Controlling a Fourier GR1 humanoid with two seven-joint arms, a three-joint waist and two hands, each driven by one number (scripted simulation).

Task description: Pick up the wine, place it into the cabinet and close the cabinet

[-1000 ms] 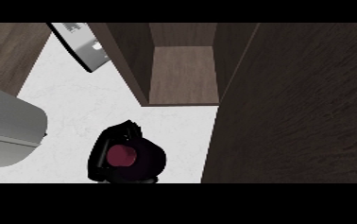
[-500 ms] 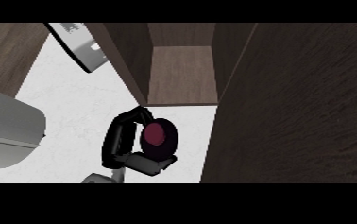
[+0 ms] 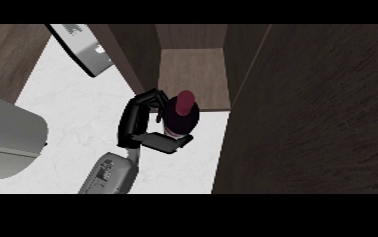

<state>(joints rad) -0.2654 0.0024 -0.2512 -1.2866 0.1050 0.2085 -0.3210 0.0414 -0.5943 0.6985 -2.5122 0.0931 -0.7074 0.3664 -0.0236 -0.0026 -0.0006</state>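
The wine bottle point(image 3: 183, 112), dark with a deep red top, is seen from above just in front of the open cabinet's wooden shelf point(image 3: 193, 73). My left hand point(image 3: 136, 122) is curled round it from the left and below, hiding most of its body. The grey forearm point(image 3: 111, 173) comes in from the lower left. The bottle's top lies over the shelf's front edge. The cabinet door point(image 3: 303, 111) stands open as a broad dark panel on the right. My right hand does not show.
The white counter point(image 3: 74, 106) spreads out left of the hand. A grey rounded object point(image 3: 18, 141) sits at the left edge. A black-framed panel point(image 3: 83, 48) leans at the upper left. The cabinet's left wall point(image 3: 136, 56) rises beside the shelf.
My left hand has carried the bottle up and to the right, from the open counter to the front edge of the cabinet shelf. The forearm now shows below it.
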